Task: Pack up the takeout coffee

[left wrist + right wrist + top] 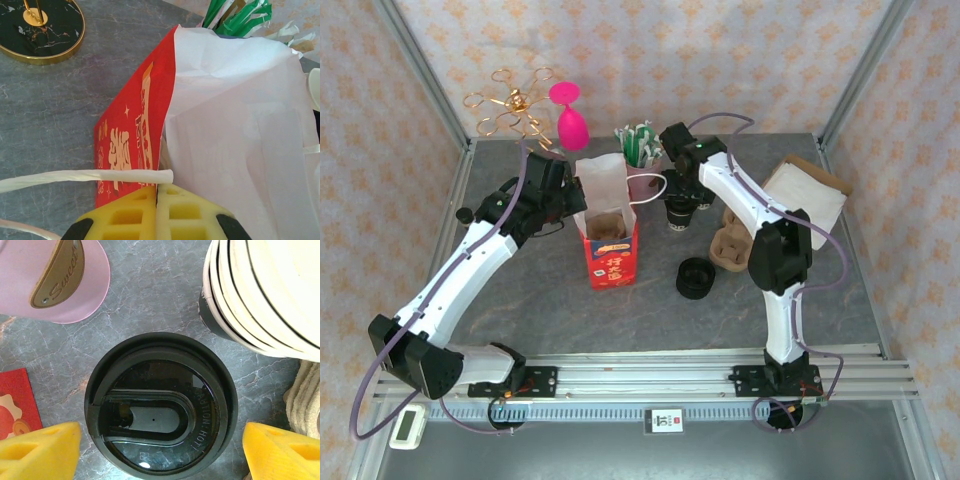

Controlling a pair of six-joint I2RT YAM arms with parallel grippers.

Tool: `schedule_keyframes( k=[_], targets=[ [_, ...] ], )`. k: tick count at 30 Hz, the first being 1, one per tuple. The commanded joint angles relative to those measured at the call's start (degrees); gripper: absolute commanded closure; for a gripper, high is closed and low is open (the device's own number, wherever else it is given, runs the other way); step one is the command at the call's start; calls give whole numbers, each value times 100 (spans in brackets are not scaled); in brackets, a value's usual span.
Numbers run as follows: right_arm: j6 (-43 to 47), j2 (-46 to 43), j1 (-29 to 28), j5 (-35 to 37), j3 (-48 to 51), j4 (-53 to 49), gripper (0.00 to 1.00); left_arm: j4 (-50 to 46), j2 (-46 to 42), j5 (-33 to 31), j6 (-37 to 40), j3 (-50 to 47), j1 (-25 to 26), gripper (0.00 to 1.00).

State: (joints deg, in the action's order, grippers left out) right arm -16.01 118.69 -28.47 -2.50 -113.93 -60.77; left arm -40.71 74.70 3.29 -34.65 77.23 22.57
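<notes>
The takeout coffee (160, 410) stands on the table, its round black lid (679, 212) seen from straight above. My right gripper (160, 442) is open and hovers over it, one yellow finger (47, 447) on each side of the lid and not touching it. In the top view the right gripper (681, 193) sits just above the cup. The red and white paper bag (612, 250) stands upright and open to the cup's left. My left gripper (156, 195) is shut on the bag's top edge (165, 150), next to its paper handle (90, 176).
A stack of lidless cream-rimmed cups (265, 295) stands close to the cup's far right. A pink item (55, 275) lies at its far left. A loose black lid (696, 278), a cardboard cup carrier (730, 245), green straws (640, 145), a gold stand (510, 105) and a brown box (807, 190) ring the area.
</notes>
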Motion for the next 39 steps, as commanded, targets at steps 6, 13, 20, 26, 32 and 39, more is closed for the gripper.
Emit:
schedule_keyframes(
  k=[6, 13, 20, 26, 32, 39],
  targets=[
    [-14, 180, -40, 137, -187, -106, 17, 177, -148, -189, -181, -163, -108, 100],
    [1, 284, -38, 170, -227, -116, 18, 211, -200, -182, -198, -234, -122, 100],
    [6, 372, -45, 215, -297, -111, 18, 263, -243, -170, -191, -296, -140, 99],
    [25, 545, -56, 193, -403, -169, 20, 292, -250, -143, -191, -318, -153, 99],
    [32, 511, -88, 355, -308, -198, 25, 292, -248, -145, -182, -327, -162, 100],
    [87, 489, -85, 347, -433, -247, 31, 307, -252, -131, -175, -310, -178, 99]
  ],
)
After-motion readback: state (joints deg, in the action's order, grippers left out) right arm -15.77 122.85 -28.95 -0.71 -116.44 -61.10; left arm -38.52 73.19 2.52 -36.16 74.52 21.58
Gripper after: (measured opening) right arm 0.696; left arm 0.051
